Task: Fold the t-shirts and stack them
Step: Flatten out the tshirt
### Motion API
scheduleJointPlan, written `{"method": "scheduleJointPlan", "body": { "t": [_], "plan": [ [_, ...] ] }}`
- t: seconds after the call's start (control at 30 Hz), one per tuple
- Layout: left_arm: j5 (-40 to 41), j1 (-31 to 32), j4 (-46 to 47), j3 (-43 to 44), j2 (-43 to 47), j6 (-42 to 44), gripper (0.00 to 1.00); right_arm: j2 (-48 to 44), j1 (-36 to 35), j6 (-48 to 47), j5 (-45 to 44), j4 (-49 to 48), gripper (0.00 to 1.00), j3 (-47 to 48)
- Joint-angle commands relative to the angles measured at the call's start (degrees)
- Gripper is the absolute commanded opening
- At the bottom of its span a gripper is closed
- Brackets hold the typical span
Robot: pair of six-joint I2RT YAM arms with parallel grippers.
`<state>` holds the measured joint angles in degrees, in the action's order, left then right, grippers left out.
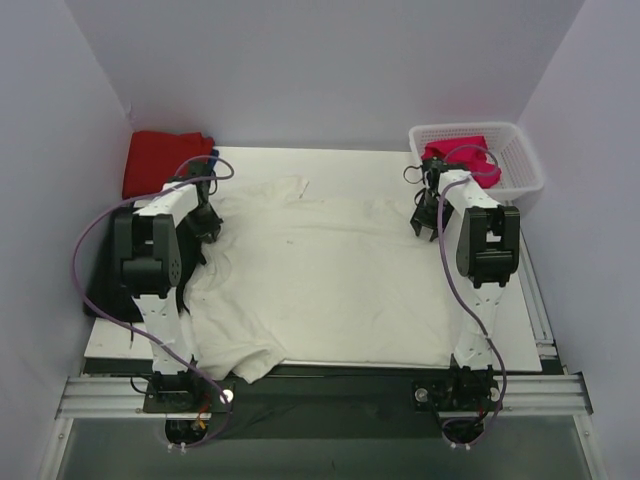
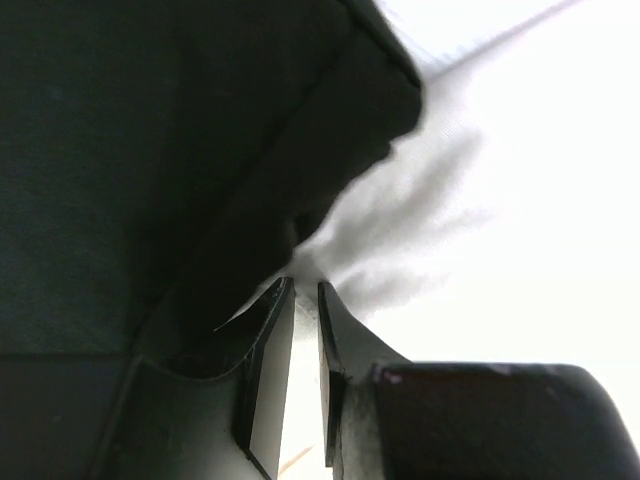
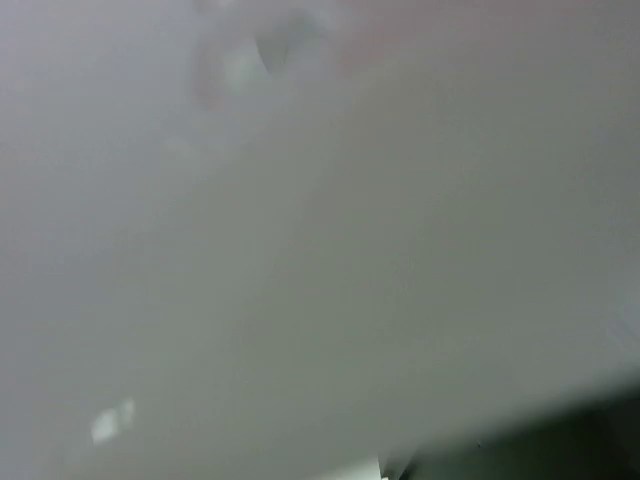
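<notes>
A large cream-white t-shirt [image 1: 320, 270] lies spread over the white table [image 1: 500, 320], one sleeve hanging over the near edge. My left gripper [image 1: 207, 228] is down at the shirt's left edge. In the left wrist view its fingers [image 2: 268, 330] stand almost together around a thin strip of the white cloth [image 2: 500, 200], so the left gripper [image 2: 303, 288] is pinching it. My right gripper [image 1: 424, 225] is low at the shirt's far right corner. The right wrist view is a grey-white blur [image 3: 300, 250] and shows no fingers. A folded red t-shirt [image 1: 165, 160] lies at the back left.
A white plastic basket [image 1: 520, 165] at the back right holds a red and magenta-pink shirt [image 1: 462, 158]. A dark surface [image 2: 130, 150] lies beside the shirt's left edge under the left arm. Purple walls close in the back and both sides.
</notes>
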<state>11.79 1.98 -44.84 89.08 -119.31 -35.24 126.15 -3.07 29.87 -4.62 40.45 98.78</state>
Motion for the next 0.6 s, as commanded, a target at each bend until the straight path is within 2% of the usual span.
{"method": "scheduleJointPlan", "body": {
  "t": [0.0,0.27,0.37,0.57],
  "plan": [
    [-6.4,0.5,4.9,-1.3,4.2,3.0,0.26,-4.5,2.1,4.5,-5.1,4.0,0.40,2.6],
    [-7.0,4.0,8.5,2.6,8.7,5.8,0.28,-8.2,-4.7,3.0,-5.8,4.0,0.41,8.2],
    [-7.9,4.4,10.2,5.5,6.6,5.9,0.30,-8.1,-7.6,2.6,-4.0,4.0,0.41,10.0],
    [-10.5,4.5,14.3,16.6,-4.3,5.4,0.34,-8.8,-12.1,2.0,-0.4,4.1,0.41,11.7]
  ]
}}
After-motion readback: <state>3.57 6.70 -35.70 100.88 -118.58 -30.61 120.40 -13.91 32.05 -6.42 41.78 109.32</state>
